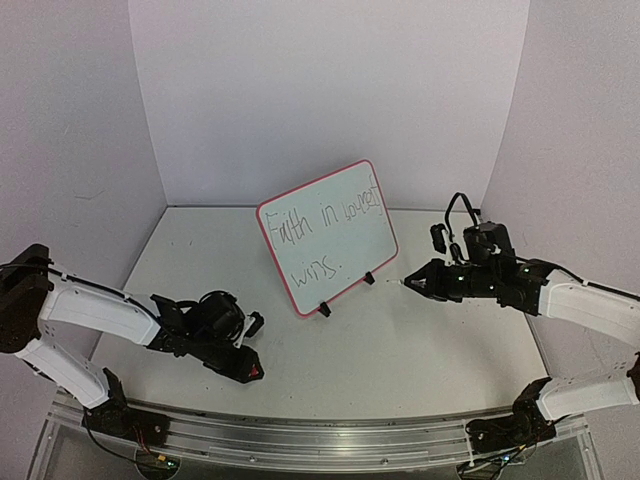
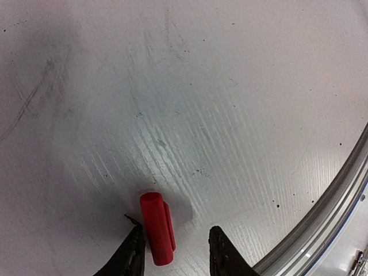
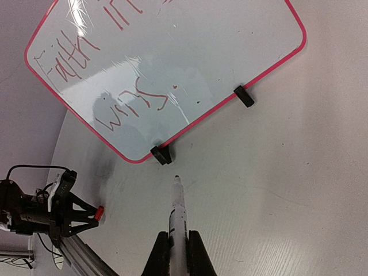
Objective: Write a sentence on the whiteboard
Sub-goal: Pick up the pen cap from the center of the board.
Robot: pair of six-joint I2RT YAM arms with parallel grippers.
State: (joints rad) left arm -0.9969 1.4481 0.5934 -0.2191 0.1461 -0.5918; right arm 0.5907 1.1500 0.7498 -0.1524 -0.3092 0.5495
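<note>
**Top view.** The whiteboard (image 1: 368,252) stands tilted on its clip feet in the middle of the table (image 1: 400,350), facing the arms. The sentence (image 1: 325,222) is on it in two lines, reading roughly "Faith in yourself" above "wins." with a closing dot. The writing looks done, so I judge the step in hand to be putting the pen away. The right gripper (image 1: 412,283) hangs just right of the board's lower corner, apart from it, with the marker (image 1: 404,282) pointing left. The left gripper (image 1: 248,366) is low at the near left, well apart from the board, with a red cap (image 1: 255,371) at its tips.

**Left wrist view.** The cap lies on the table between the fingers (image 2: 221,256). It sits close against the left one, with a clear gap to the right one. The jaws bracket it but are not clenched on it, so it is not yet gripped. No print shows on the cap. A metal rail (image 2: 322,230) runs along the table edge.

**Right wrist view.** The fingers are clenched on the marker's barrel, its bare tip pointing at the board's near foot (image 3: 161,154) without touching it. Here the strokes look red: "Faith in", cut off at the top, and "wins." below. I can read no brand on the pen or the board.

The next move calls for the left jaws to pinch the cap firmly and lift it. The cap's open mouth must then line up with the bare tip, since a skewed cap would slip off
</note>
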